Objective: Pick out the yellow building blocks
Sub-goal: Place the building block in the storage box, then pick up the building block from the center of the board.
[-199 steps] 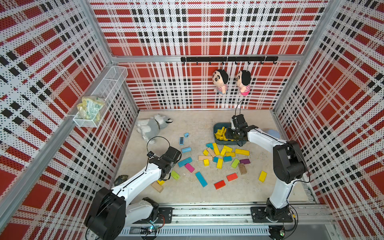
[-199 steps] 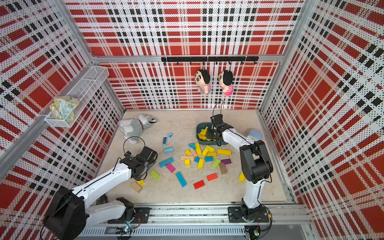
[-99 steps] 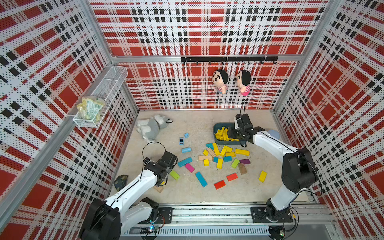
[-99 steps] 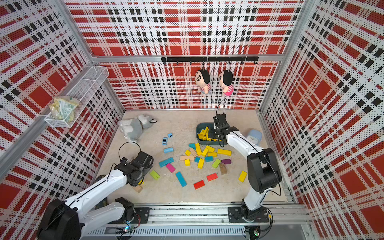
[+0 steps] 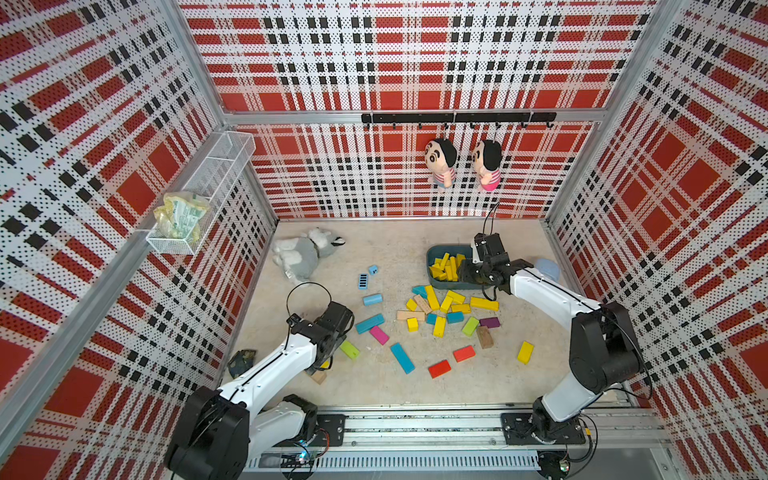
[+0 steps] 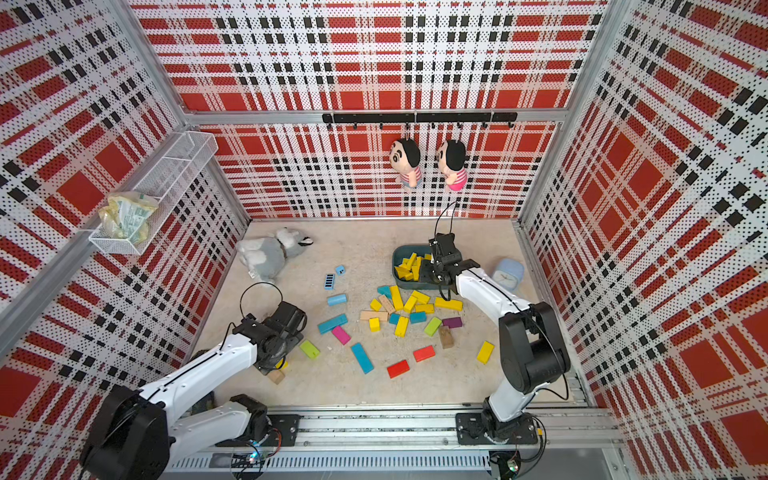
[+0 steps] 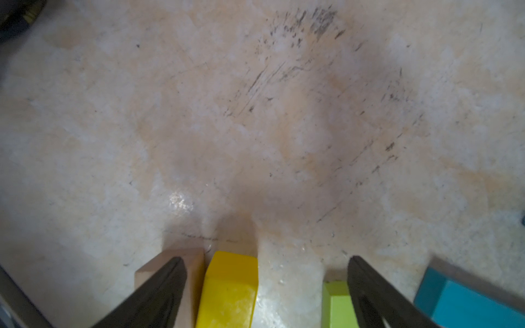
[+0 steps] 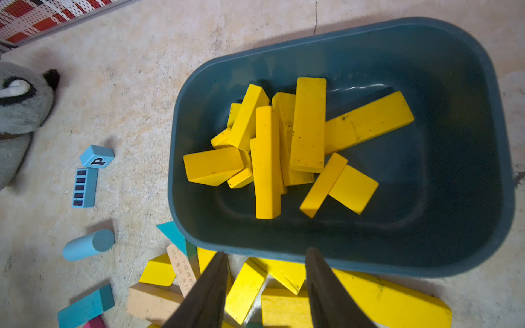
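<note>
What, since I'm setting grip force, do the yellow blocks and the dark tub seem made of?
Yellow blocks: probably painted wood, satin finish; crisp sawn edges, with dark scuffs and specks on the paint.
Tub: looks like moulded plastic, dark teal, smooth with a soft sheen; rounded corners and a one-piece rolled rim.

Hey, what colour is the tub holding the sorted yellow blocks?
The tub is dark teal, a deep blue-green. It shows best in the right wrist view.
</note>
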Controlling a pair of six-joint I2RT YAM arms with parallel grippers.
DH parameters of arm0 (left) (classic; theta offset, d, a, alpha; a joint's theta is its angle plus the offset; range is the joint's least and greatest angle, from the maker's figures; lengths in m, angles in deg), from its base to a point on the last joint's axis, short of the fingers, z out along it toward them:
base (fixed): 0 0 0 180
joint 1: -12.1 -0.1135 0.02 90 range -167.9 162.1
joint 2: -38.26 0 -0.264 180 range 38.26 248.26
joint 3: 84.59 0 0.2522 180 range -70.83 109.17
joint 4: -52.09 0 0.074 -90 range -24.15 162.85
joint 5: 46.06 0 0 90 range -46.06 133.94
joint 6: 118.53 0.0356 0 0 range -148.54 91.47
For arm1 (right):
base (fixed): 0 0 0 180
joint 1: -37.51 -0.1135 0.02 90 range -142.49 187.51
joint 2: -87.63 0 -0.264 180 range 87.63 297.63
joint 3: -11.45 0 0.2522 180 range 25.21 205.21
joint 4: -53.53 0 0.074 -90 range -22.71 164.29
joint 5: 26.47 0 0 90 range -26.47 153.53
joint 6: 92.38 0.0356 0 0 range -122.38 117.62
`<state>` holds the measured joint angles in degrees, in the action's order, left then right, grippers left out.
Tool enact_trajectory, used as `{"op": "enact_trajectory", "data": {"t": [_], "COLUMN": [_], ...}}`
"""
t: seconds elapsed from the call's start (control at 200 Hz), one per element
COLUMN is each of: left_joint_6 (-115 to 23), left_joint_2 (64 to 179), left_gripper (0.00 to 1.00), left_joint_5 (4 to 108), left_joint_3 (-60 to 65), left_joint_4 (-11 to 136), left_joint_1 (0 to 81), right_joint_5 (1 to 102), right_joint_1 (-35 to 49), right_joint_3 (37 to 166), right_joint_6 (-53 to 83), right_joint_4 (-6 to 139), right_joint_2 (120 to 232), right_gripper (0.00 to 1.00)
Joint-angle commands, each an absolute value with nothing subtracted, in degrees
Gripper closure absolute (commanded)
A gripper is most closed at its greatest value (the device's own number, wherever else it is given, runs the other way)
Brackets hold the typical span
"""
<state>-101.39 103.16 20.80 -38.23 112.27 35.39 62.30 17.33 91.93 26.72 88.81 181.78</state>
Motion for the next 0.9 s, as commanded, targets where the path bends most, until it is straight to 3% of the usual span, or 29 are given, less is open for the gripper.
{"op": "enact_trajectory", "data": {"t": [0.0,0.571,0.701,0.897], "left_joint_6": [-99.9,-101.5,-103.9,-105.9], "left_joint_2": [104.8,106.9,106.8,109.2], "left_gripper": [0.09,0.15,0.26,0.25], "left_joint_5": [23.8,21.7,22.7,20.7], "left_joint_3": [-38.1,-34.8,-34.8,-31.6], "left_joint_4": [111.4,114.1,114.2,118.1], "left_joint_1": [35.5,39.0,41.0,43.0], "right_joint_5": [63.0,63.0,62.8,62.4], "right_joint_1": [17.6,17.6,17.6,17.6], "right_joint_3": [91.5,88.7,88.7,88.4], "right_joint_6": [27.6,28.8,28.6,28.7], "right_joint_4": [87.2,85.7,85.8,85.7], "right_joint_2": [180.2,178.7,178.8,178.9], "right_gripper": [0.52,0.52,0.52,0.52]}}
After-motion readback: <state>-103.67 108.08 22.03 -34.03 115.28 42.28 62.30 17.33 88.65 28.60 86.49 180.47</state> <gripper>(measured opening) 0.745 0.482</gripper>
